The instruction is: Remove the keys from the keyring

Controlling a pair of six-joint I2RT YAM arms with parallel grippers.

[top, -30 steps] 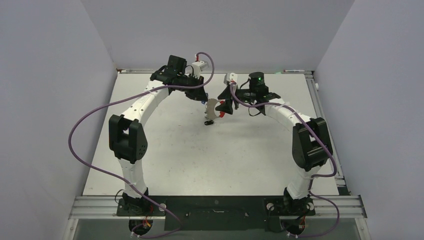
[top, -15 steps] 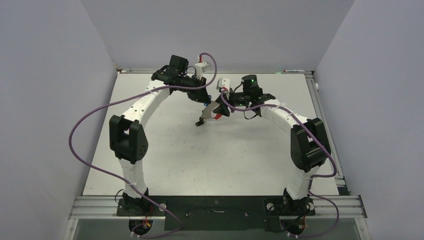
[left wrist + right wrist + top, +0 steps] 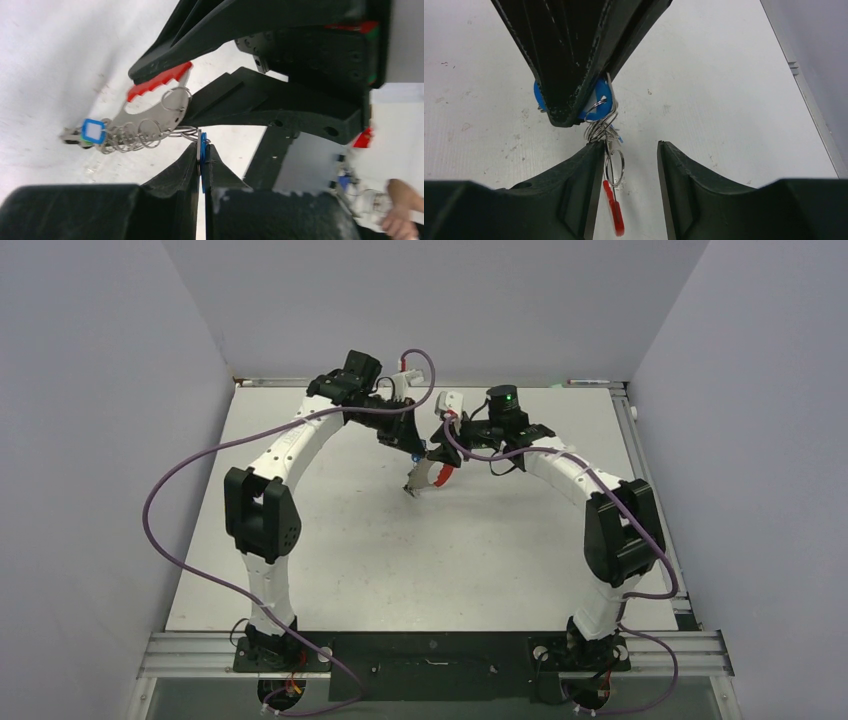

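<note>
Metal keys (image 3: 90, 132), probably light and slippery.
Left gripper (image 3: 201, 155) pinches a blue tag (image 3: 600, 97); right gripper (image 3: 630, 150) gapes, empty, around the keyring (image 3: 157, 86), whose stiff loop looks grippable.

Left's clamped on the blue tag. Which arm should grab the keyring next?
Right, probably: the right tool is open with the keyring hanging in its gap, while the left tool is shut on the blue tag.

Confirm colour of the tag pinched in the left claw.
Blue; the tag shows best in the right wrist view.
</note>
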